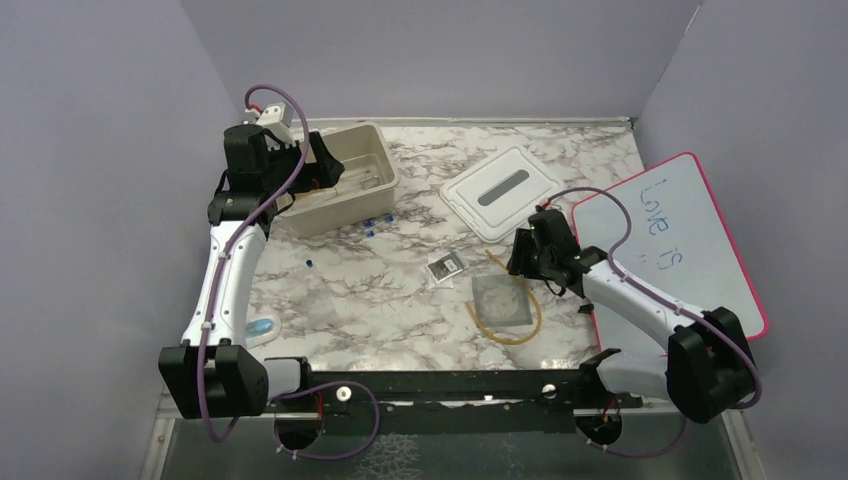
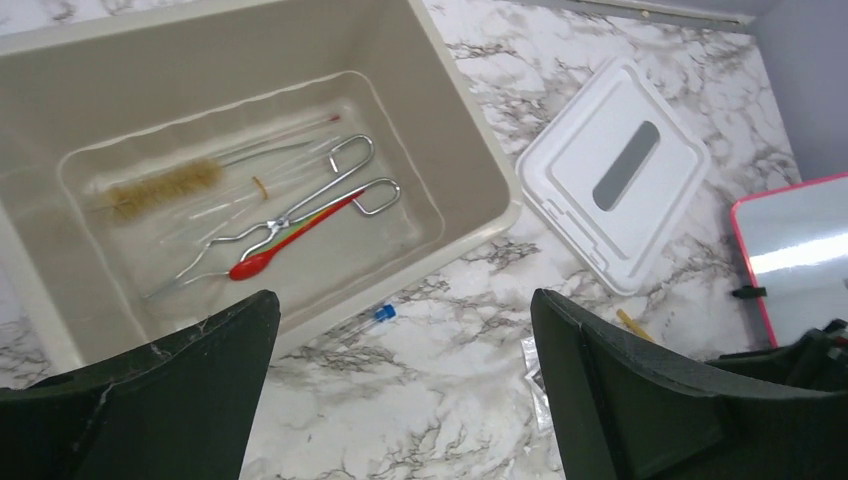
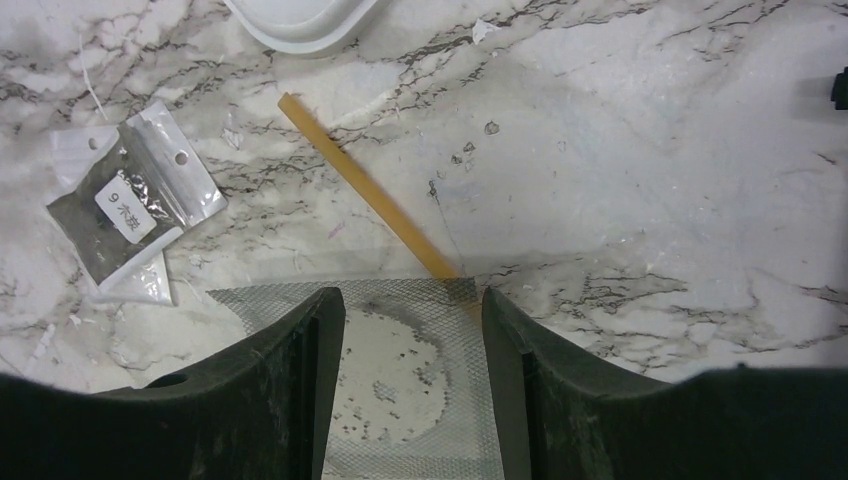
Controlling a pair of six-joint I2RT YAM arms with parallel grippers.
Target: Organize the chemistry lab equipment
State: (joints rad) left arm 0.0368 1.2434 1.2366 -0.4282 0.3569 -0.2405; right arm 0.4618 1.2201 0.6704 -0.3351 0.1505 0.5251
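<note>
Beige bin [image 2: 470, 180] holds brush [image 2: 165, 187], tongs [image 2: 320, 195] and red-and-green tool [image 2: 290, 240]. Left end effector [image 2: 400, 335] hangs over it, open and empty. Right end effector [image 3: 412, 340], open, straddles wire gauze [image 3: 405, 380]. Gauze, amber tubing [image 3: 365, 185], packet [image 3: 130, 205] and blue pieces [image 1: 375, 222] lie on worktop [image 1: 400, 300]. I reckon half left.

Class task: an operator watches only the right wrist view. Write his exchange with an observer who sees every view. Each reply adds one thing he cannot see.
Operator: What is in the bin?
Observer: It holds tongs, a brush and a red-tipped tool.
Operator: Is the left gripper holding anything?
Observer: No, it is open and empty at the bin.
</note>
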